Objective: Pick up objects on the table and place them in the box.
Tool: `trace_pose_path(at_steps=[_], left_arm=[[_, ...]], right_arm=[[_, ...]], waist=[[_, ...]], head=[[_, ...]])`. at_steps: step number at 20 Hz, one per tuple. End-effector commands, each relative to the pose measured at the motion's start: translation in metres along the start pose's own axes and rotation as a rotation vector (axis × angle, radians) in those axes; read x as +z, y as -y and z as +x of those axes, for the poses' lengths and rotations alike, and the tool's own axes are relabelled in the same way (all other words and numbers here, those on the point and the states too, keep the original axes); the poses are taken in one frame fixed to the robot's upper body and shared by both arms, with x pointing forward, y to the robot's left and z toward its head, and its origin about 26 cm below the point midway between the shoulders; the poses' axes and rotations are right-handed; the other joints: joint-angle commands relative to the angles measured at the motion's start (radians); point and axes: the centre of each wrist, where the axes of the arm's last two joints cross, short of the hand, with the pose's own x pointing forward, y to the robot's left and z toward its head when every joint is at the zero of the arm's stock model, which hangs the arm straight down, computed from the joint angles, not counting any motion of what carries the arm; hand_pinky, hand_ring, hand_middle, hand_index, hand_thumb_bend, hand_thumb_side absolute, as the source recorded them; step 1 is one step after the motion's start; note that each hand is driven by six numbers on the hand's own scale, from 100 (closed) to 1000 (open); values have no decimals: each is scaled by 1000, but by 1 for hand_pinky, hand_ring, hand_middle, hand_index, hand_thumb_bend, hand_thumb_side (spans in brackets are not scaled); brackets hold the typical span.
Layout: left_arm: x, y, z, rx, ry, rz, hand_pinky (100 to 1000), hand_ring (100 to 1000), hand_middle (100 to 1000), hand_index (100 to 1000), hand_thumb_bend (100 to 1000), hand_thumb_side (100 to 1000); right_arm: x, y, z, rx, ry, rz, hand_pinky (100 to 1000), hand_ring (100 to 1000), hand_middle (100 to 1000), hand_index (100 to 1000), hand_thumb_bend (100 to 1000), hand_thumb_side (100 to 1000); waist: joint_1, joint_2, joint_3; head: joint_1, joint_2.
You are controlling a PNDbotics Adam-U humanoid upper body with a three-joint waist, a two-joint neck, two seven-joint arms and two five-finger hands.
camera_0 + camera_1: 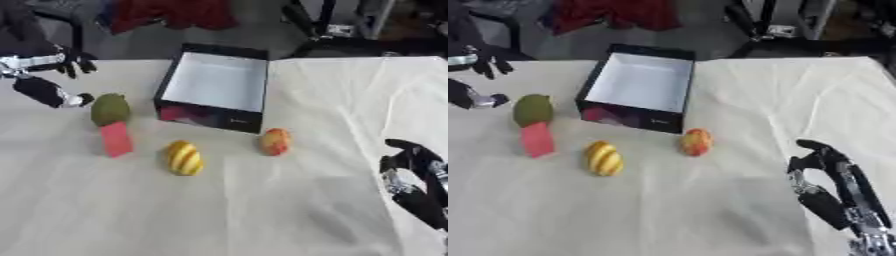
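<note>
A black box with a white inside stands open at the middle back of the table; nothing shows in it. In front of it lie an orange-red fruit, a yellow striped fruit, a pink block and a green fruit touching the block's far end. My left hand hovers at the left edge, just left of the green fruit, fingers spread and open, holding nothing. My right hand hovers open near the lower right, away from all objects.
A cream cloth with creases covers the table. Beyond the far edge are red fabric, dark stands and chair legs. The cloth's front half is bare.
</note>
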Motion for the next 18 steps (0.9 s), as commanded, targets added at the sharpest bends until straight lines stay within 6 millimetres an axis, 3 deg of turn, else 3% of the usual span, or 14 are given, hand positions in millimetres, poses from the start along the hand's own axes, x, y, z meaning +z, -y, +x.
trace_pose_path(at_steps=[1, 6, 14, 16, 18], left_arm=[[-14, -1, -3, -42, -37, -30, 766, 715, 770, 894, 325, 463], [-38, 7, 5, -64, -94, 9, 744, 699, 758, 892, 318, 447], [-49, 15, 7, -119, -237, 142, 709, 664, 732, 872, 299, 380], [-51, 19, 6, -138, -267, 152, 687, 635, 706, 851, 292, 322], [-53, 24, 6, -163, -293, 151, 650, 579, 625, 788, 293, 265]], right_arm=[[-1, 5, 2, 15, 12, 7, 757, 664, 459, 811, 100, 477], [-1, 4, 2, 10, 12, 6, 757, 664, 459, 811, 100, 477], [-2, 3, 3, 4, 16, 9, 757, 664, 458, 811, 100, 479], [-2, 3, 3, 3, 17, 10, 757, 664, 458, 811, 100, 480], [-2, 3, 3, 2, 18, 11, 757, 664, 458, 811, 100, 480]], waist=[[8, -25, 2], [3, -25, 0], [3, -23, -6], [3, -23, -7], [3, -23, -7]], head=[[-4, -2], [-1, -2], [1, -2], [-1, -2], [-2, -2]])
